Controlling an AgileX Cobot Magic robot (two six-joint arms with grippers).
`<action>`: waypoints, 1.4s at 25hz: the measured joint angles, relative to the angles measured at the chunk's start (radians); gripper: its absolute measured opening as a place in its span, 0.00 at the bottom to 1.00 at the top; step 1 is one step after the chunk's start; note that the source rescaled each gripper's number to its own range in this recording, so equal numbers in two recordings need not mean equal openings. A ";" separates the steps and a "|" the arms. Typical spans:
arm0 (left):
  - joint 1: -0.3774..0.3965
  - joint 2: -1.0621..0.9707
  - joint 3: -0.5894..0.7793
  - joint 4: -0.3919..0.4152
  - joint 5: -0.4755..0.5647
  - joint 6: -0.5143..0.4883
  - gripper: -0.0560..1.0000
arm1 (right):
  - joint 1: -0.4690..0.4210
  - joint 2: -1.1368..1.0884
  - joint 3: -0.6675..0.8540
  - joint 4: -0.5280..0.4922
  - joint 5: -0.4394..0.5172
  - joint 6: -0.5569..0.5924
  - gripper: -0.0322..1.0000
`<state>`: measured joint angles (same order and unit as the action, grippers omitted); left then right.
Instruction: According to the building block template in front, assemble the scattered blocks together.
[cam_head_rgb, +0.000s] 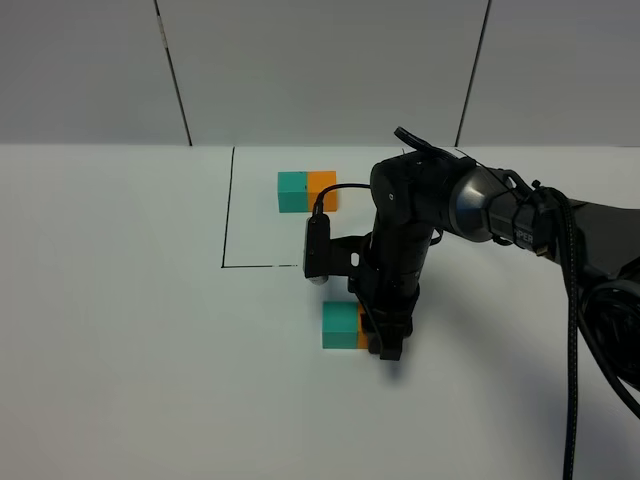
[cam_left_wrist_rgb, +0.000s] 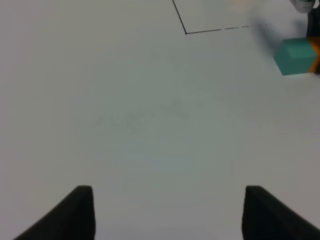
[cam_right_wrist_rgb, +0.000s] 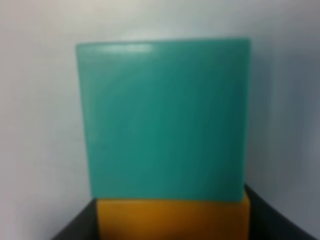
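The building block template (cam_head_rgb: 308, 190), a teal and orange joined pair, sits inside the black outline at the back. The loose teal cube (cam_head_rgb: 340, 325) rests on the table with the loose orange cube (cam_head_rgb: 362, 338) touching its right side. My right gripper (cam_head_rgb: 380, 345) points down and is shut on the orange cube, hiding most of it. The right wrist view shows the teal cube (cam_right_wrist_rgb: 165, 120) pressed against the orange cube (cam_right_wrist_rgb: 172, 217) between dark fingers (cam_right_wrist_rgb: 75, 227). My left gripper (cam_left_wrist_rgb: 167, 215) is open and empty over bare table, with the teal cube (cam_left_wrist_rgb: 295, 56) far off.
A thin black outline (cam_head_rgb: 228, 220) marks a rectangle on the white table (cam_head_rgb: 120, 330) around the template. Its corner shows in the left wrist view (cam_left_wrist_rgb: 186, 33). The right arm (cam_head_rgb: 500, 210) reaches in from the right edge.
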<state>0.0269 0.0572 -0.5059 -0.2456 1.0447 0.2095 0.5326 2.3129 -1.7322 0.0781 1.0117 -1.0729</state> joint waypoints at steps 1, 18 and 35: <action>0.000 0.000 0.000 0.000 0.000 0.000 0.38 | 0.000 0.001 0.000 0.000 0.003 0.000 0.19; 0.000 0.000 0.000 0.000 0.000 0.000 0.38 | 0.000 -0.103 -0.001 0.004 0.070 0.082 1.00; 0.000 0.000 0.000 0.000 0.000 0.001 0.37 | -0.310 -0.571 0.202 -0.085 0.063 0.800 1.00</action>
<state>0.0269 0.0572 -0.5059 -0.2456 1.0447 0.2109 0.2226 1.7422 -1.5306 -0.0065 1.0747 -0.2728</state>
